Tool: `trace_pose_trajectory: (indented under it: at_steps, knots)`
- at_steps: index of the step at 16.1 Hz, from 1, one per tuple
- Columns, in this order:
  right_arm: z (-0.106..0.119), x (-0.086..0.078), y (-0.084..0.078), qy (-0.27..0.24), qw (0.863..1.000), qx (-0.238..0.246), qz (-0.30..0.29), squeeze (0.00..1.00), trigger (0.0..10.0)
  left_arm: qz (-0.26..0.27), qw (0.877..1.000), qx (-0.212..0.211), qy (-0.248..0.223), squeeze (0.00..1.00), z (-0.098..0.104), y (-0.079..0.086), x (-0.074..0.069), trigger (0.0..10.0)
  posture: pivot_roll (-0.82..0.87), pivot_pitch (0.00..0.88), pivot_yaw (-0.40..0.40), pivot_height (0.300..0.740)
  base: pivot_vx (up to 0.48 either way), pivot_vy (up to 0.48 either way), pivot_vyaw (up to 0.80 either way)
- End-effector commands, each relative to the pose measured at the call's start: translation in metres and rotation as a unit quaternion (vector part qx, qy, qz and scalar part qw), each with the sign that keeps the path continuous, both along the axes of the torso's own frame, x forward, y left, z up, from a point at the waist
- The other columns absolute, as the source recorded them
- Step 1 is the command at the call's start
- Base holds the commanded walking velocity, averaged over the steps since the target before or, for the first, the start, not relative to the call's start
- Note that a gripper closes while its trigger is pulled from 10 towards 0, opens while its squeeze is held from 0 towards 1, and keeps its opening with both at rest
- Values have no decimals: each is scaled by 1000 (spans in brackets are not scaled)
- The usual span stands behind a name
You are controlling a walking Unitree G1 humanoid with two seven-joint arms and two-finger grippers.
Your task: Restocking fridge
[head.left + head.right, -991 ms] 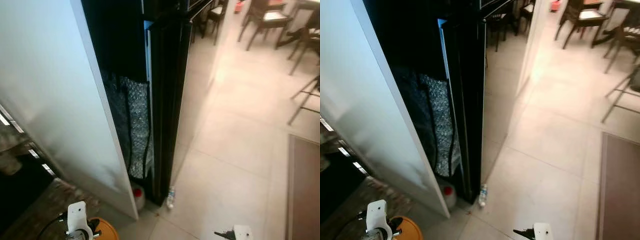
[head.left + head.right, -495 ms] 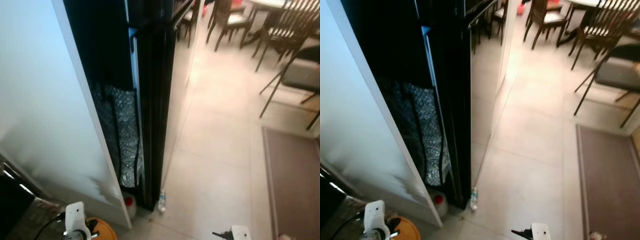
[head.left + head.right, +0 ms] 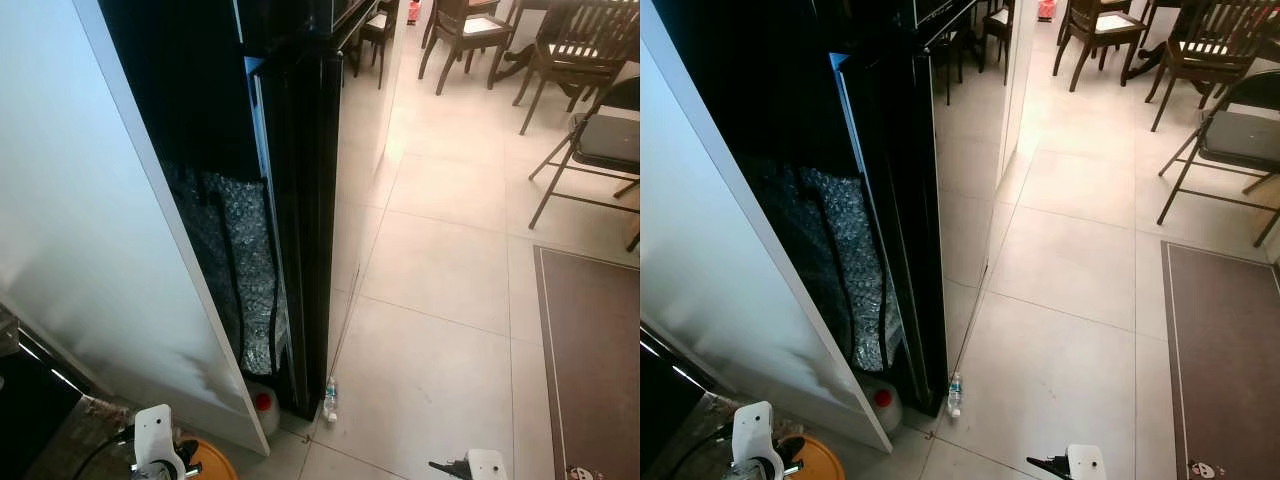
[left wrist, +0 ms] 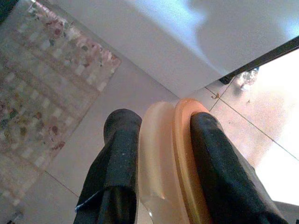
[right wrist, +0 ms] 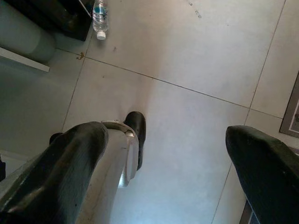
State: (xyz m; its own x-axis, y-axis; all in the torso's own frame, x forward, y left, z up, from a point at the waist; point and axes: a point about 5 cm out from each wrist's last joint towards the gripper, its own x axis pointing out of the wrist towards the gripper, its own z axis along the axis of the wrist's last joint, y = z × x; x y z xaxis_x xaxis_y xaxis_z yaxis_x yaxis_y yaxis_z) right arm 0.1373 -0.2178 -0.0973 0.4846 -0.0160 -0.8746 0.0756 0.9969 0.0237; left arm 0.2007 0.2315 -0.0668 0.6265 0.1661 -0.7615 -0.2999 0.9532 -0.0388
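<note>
A tall black fridge (image 3: pixel 305 190) stands ahead, seen edge-on, beside a white panel (image 3: pixel 90 210). Bubble wrap (image 3: pixel 240 270) fills the dark gap between them. At the lower left my left gripper (image 4: pixel 163 158) is shut on a translucent container with an orange lid (image 4: pixel 180 149); its orange rim (image 3: pixel 207 463) shows low down beside my wrist. My right gripper (image 5: pixel 173 163) hangs open over the bare tiles with nothing between its fingers (image 5: pixel 70 163).
A small water bottle (image 3: pixel 329 398) lies on the floor at the fridge's base, with a red-capped jug (image 3: pixel 262 405) beside it. Dining chairs (image 3: pixel 560 50) stand at the far right, and a folding chair (image 3: pixel 600 150) nearer. A brown mat (image 3: pixel 590 350) covers the right floor.
The whole picture has shifted as the camera turned; more of the chairs and mat shows. Both grippers have moved a little, the left still holding the container.
</note>
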Motion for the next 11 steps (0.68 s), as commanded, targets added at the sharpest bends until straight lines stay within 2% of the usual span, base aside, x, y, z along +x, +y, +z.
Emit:
trace_pose_trajectory:
  at_steps: [1, 10, 11]
  knots:
    - [0, 0, -2, -5, 1000, -1, -7, 0, 10000, 4, 1000, -1, 12, 0, -3, 1, -4, 10000, -41, 0, 19, 740, 0, 311, 0]
    - [0, -1, -3, -8, 1000, -2, -17, 0, 10000, -2, 1000, -1, 15, 0, -3, 0, -5, 10000, -43, 0, 18, 740, 0, 364, 0]
    - [0, -1, -3, -9, 1000, -2, -19, 0, 10000, -3, 1000, 0, 15, 0, -3, 0, -5, 10000, -43, 0, 18, 740, 0, 345, -481]
